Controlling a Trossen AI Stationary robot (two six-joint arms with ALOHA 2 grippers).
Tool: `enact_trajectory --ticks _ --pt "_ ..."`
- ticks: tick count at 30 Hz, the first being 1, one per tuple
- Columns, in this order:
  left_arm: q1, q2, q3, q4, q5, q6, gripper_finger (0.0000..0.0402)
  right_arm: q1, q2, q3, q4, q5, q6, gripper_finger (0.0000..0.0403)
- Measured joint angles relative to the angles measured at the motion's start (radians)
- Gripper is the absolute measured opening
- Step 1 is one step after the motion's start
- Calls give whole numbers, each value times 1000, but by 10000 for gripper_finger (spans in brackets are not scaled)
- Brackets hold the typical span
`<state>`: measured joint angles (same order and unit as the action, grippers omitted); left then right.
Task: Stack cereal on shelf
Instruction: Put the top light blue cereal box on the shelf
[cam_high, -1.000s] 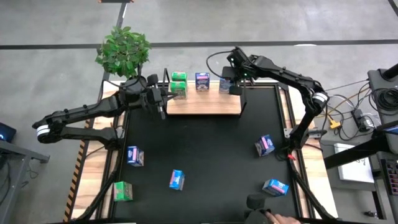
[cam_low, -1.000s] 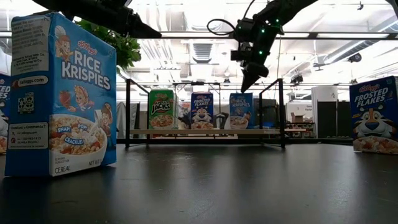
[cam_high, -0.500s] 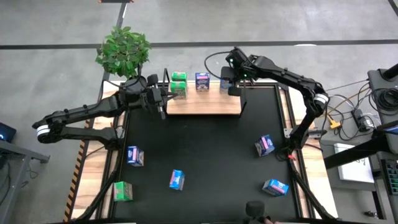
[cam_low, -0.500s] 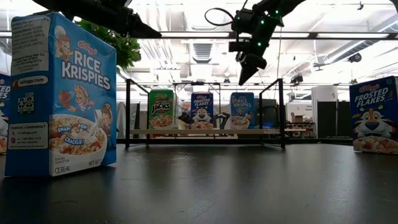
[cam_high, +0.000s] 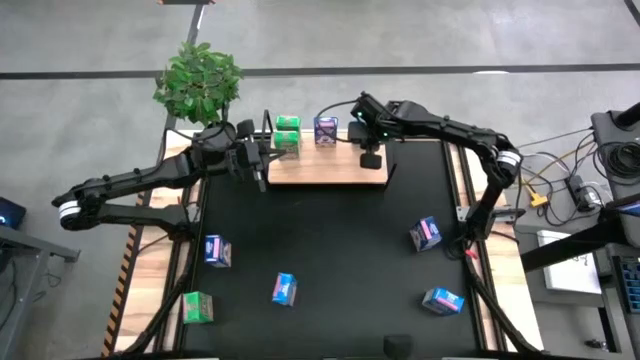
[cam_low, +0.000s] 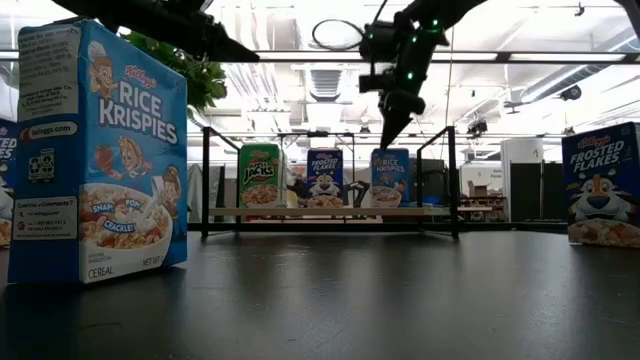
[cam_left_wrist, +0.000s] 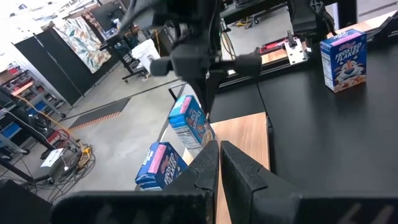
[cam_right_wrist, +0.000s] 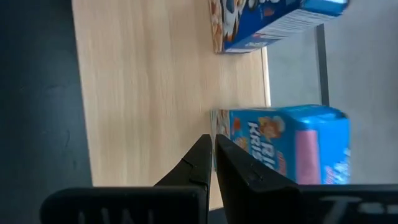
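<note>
Now, the biggest thing is the flat black table. At its far side lies the light wooden shelf board with thin black posts.

Two dark robot arms reach toward that shelf. The right gripper hangs over the right part of the board, just above the light blue Rice Krispies carton. Its two fingers are pressed together and hold nothing. The left gripper waits beside the left end of the shelf. It is pinched closed too, with nothing in it.

I think the job now is to fetch another box from the table. To do it well, the right arm should lift straight up first, so it does not bump the carton under it. It should spread its fingers wide before it comes down over a box. It should squeeze the box by its two flat sides. Then it should set the box standing up next to the others, not on the edge.

Counting: one table, one shelf, two arms, one bushy green plant. I count four boxes standing on the shelf: two green Apple Jacks cartons, the dark blue Frosted Flakes carton and the Rice Krispies one. Five boxes lie loose on the table, well apart from the shelf: four blue and one green.
</note>
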<state>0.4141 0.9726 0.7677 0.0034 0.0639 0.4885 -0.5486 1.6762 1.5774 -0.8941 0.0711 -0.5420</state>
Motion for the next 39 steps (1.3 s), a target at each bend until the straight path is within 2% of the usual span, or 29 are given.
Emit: enact_trajectory --ticks 3,9,12,39 --pt "0 0 0 0 0 0 0 1 33 -13 16 21 -6 12" --pt "0 0 0 -4 0 0 0 6 88 -25 72 198 -9 12" --pt "0 0 0 -4 0 0 0 6 107 -25 73 235 -19 12" --pt "0 0 0 -6 0 0 0 5 114 -27 81 273 -49 12"
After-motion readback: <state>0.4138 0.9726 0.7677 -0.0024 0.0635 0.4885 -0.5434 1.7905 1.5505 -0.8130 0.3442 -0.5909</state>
